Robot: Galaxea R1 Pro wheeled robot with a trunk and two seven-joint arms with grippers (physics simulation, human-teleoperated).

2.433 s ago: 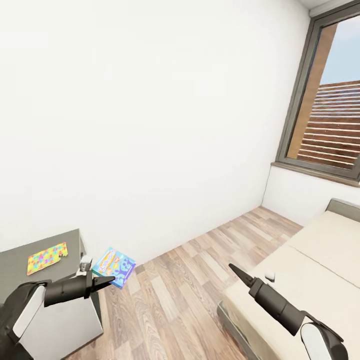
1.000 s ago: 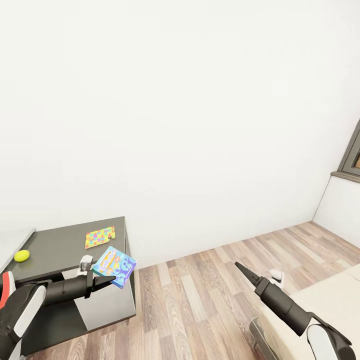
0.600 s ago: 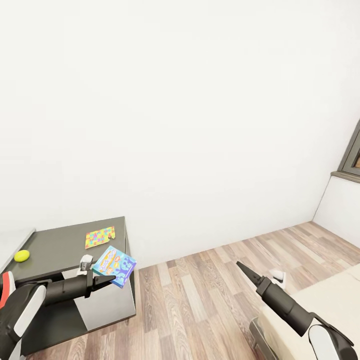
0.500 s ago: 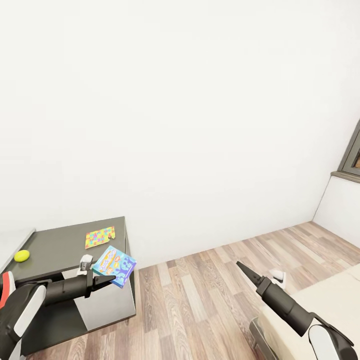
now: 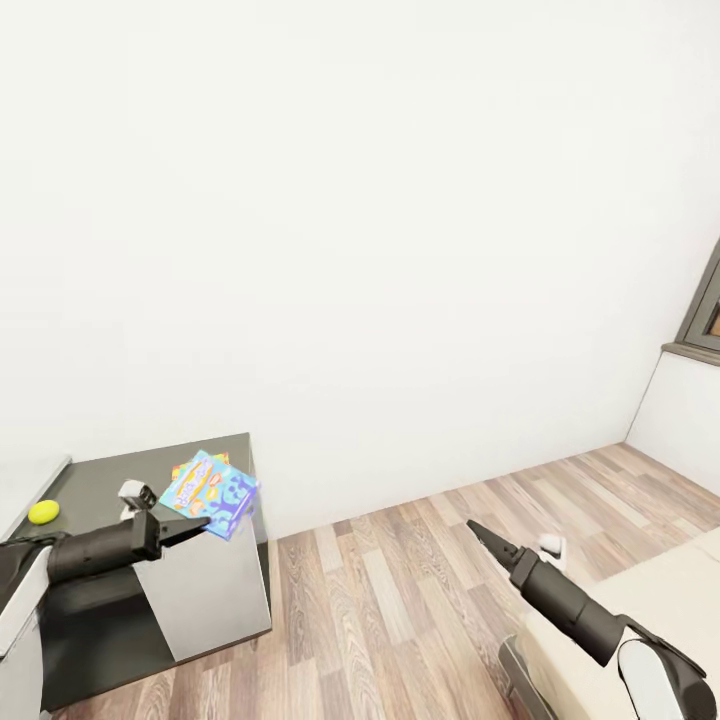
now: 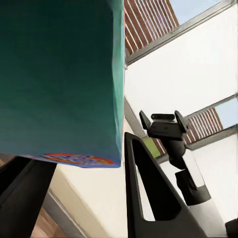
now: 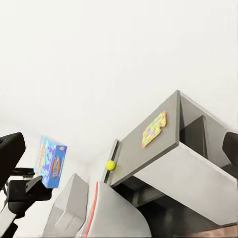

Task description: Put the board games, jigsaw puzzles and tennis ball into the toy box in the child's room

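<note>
— What are we carrying at lower left of the head view?

— Our left gripper (image 5: 190, 524) is clamped on the small blue board game (image 5: 209, 492), held tilted over the dark table (image 5: 100, 480), probably so we can carry it toward the toy box.

— Any readable lettering?

— None; the print's too blurred.

— And the others?

— The tennis ball (image 5: 43, 512) rests at far left; a jigsaw puzzle (image 7: 154, 129) lies near the table's end. We can't tell whether our right gripper (image 5: 478, 531) is shut.

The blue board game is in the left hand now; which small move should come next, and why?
Probably carry it further left along the table. The left hand grips the blue board game above the dark section, over the jigsaw puzzle, and the tennis ball lies further left. No toy box shows here.
</note>
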